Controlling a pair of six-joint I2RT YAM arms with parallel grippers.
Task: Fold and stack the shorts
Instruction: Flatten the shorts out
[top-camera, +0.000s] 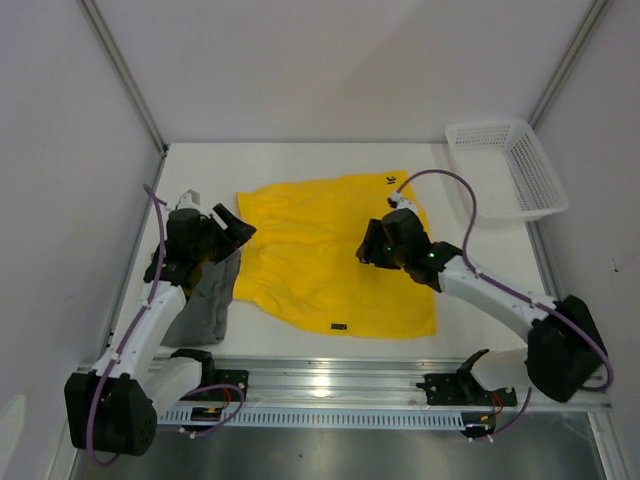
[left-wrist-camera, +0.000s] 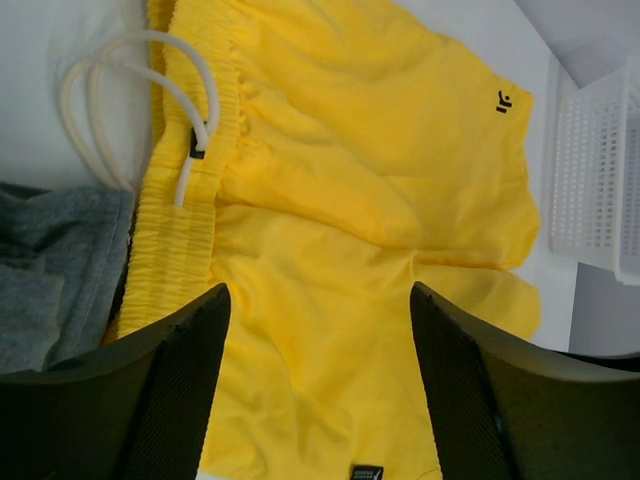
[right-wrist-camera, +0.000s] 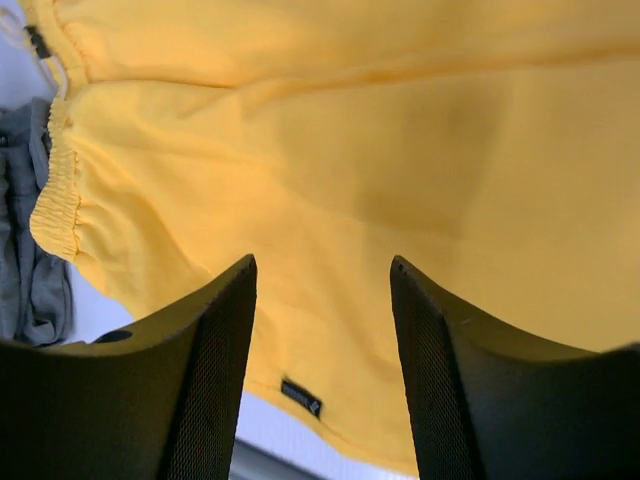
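The yellow shorts lie spread flat in the middle of the table, waistband to the left, with a small dark tag near the front hem. The dark grey shorts lie crumpled at the yellow pair's left edge, partly under my left arm. My left gripper is open and empty above the yellow waistband, where a white drawstring shows. My right gripper is open and empty above the yellow cloth, right of centre. The grey shorts also show in both wrist views.
A white plastic mesh basket stands at the back right corner, also in the left wrist view. White walls close in the table on three sides. A metal rail runs along the near edge.
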